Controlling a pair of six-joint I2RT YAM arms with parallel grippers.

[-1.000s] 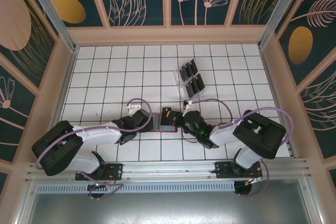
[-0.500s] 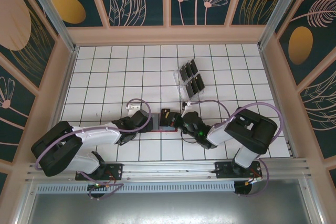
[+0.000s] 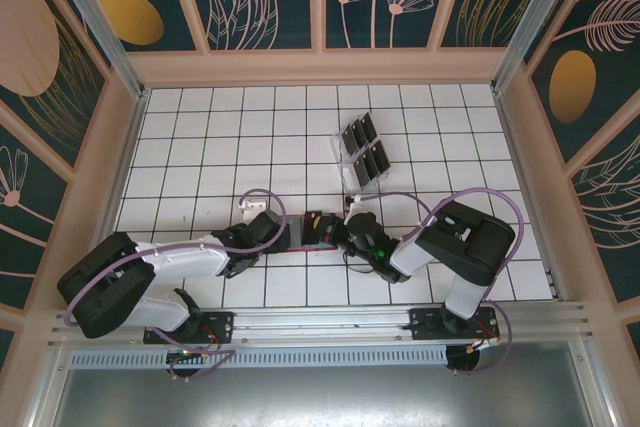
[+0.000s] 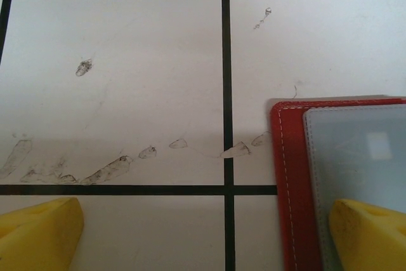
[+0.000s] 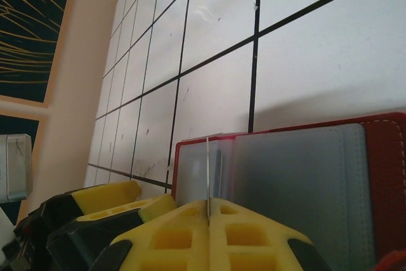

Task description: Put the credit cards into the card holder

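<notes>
- The white tabletop [image 4: 127,61] is crossed by black grid lines [image 4: 226,80] and marked with dark smudges [image 4: 95,172].
- The red card holder [image 4: 288,157] lies flat at lower right, its grey-blue pocket [image 4: 355,150] facing up.
- The left hand [image 4: 203,236] is spread wide: 2 yellow fingertips [image 4: 38,233], 1 over the pocket.

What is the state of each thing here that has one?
wallet: open flat on the table, grey pockets up.
left claw: open, one finger over the wallet.
right claw: shut on a black card.
black card: held on edge above the wallet.
clear rack: holds more black cards.
</notes>
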